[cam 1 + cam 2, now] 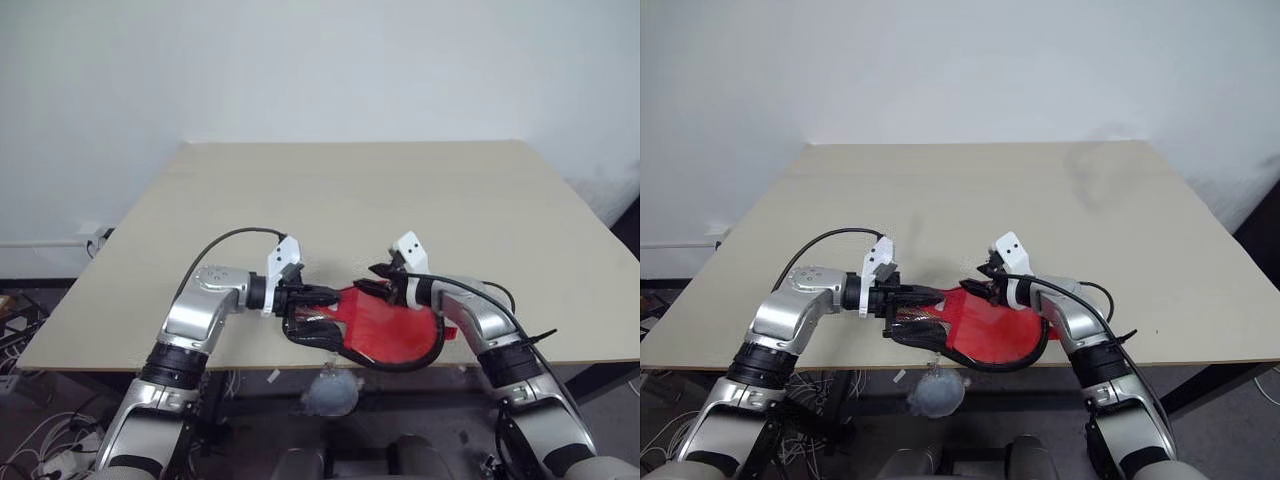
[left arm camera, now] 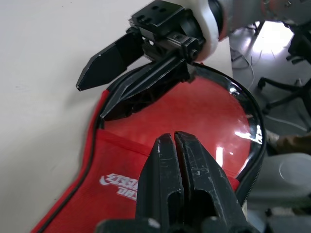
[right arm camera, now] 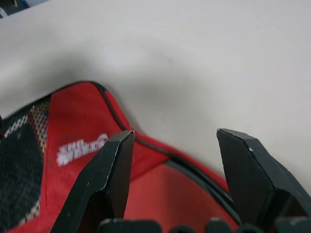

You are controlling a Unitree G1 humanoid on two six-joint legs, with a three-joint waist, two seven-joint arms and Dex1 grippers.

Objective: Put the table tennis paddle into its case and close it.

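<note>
Case (image 1: 385,330) lies at near desk (image 1: 400,200) edge w/ paddle (image 2: 204,116) inside, flap open. White logo print on red panel, unreadable. L gripper (image 2: 174,145) clenched, nothing held; R gripper (image 3: 175,141) released, wide, over case rim.

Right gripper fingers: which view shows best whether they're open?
Right wrist view: the right gripper looks along its own two fingers, spread wide above the red case. The left wrist view shows them spread side-on over the case. In both eye views they are small and partly masked by the wrist.
</note>
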